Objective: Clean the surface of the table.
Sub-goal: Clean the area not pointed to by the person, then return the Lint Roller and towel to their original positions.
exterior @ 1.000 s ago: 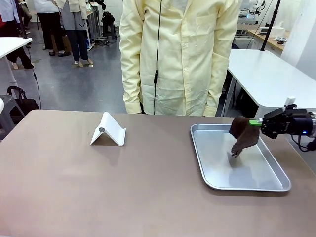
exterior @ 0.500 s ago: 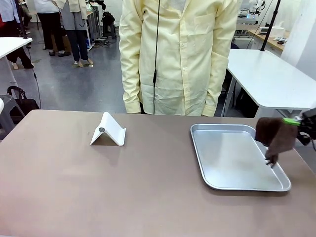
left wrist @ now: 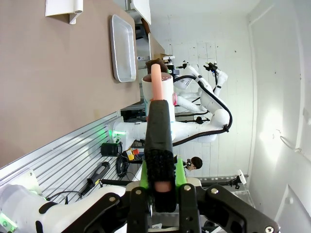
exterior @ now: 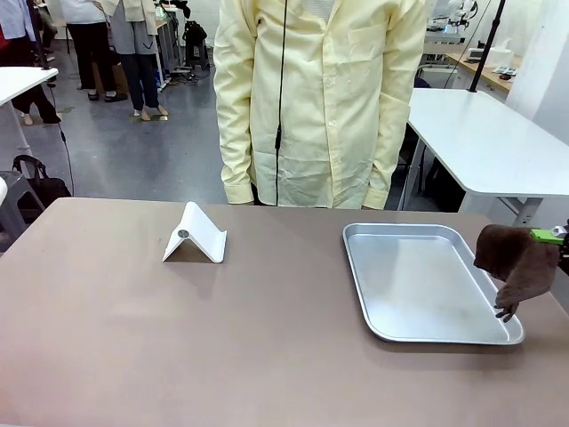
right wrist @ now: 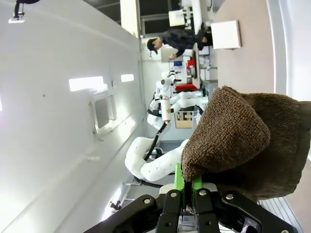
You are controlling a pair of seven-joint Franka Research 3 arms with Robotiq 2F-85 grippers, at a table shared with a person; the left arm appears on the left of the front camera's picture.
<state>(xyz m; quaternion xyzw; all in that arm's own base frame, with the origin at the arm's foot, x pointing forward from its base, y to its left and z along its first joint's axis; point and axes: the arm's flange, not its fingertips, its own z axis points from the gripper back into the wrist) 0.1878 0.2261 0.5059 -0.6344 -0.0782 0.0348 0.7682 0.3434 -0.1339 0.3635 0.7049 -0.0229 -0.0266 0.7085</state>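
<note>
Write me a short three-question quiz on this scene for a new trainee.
1. Multiple choice: what does the right gripper hold? A) a brown cloth B) a sponge C) a cup
2. True or false: the white stand sits on the table, outside the steel tray.
3. Short answer: is the left gripper open or shut?
Key: 1 A. 2 True. 3 Shut, on a long black tool.
</note>
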